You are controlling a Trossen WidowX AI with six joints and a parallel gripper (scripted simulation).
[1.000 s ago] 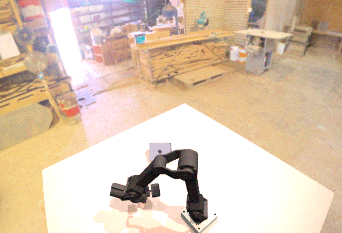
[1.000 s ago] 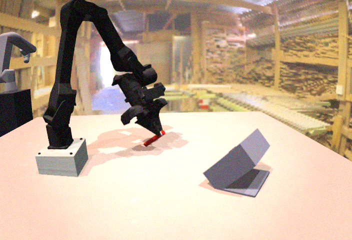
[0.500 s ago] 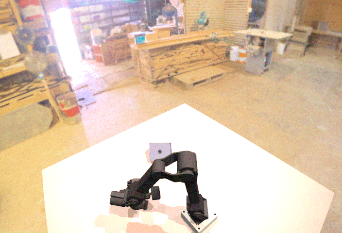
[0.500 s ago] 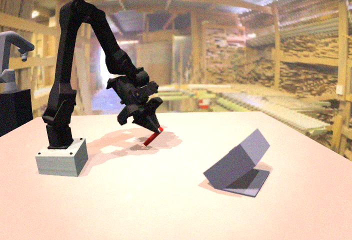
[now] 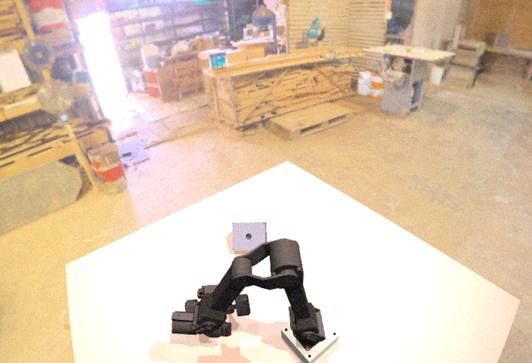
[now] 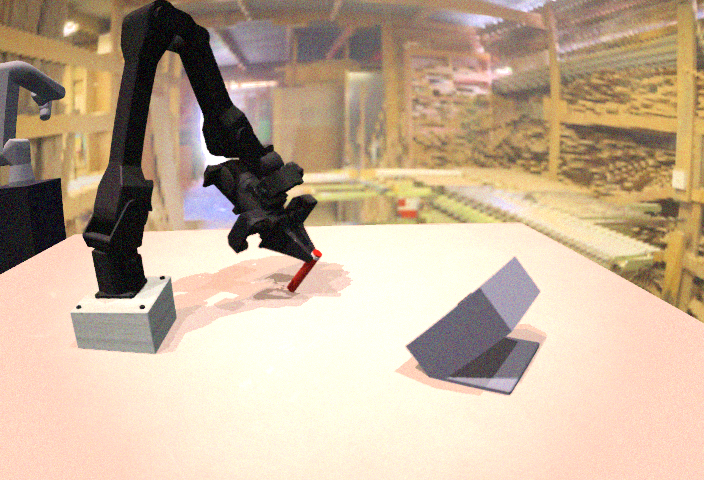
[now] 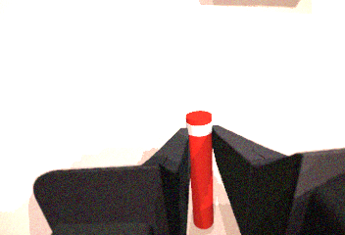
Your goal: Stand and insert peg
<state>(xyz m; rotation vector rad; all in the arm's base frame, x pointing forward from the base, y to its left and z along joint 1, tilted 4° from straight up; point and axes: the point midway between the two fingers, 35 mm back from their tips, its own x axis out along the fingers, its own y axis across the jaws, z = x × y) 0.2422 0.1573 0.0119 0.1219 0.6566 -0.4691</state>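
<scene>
The red peg (image 6: 302,274) (image 7: 201,171) has a white band near its upper end. My gripper (image 6: 314,257) (image 7: 199,134) is shut on the peg close to that band. In the exterior view the peg is tilted, its banded end up and its plain end lower, toward the robot base; whether the plain end touches the table is hard to tell. In the top view the arm hides the peg and the fingertips. The sloped panel (image 5: 241,243) (image 6: 460,333) stands away from the gripper. Its hole (image 5: 248,236) shows as a dark round spot in the top view.
The robot base block (image 5: 294,342) (image 6: 116,328) stands on the white table (image 5: 382,277) (image 6: 285,418). The panel has a flat foot (image 6: 520,362) on the table. The arm's shadow lies around the peg. Another grey arm (image 6: 3,113) stands on a black pedestal behind the table.
</scene>
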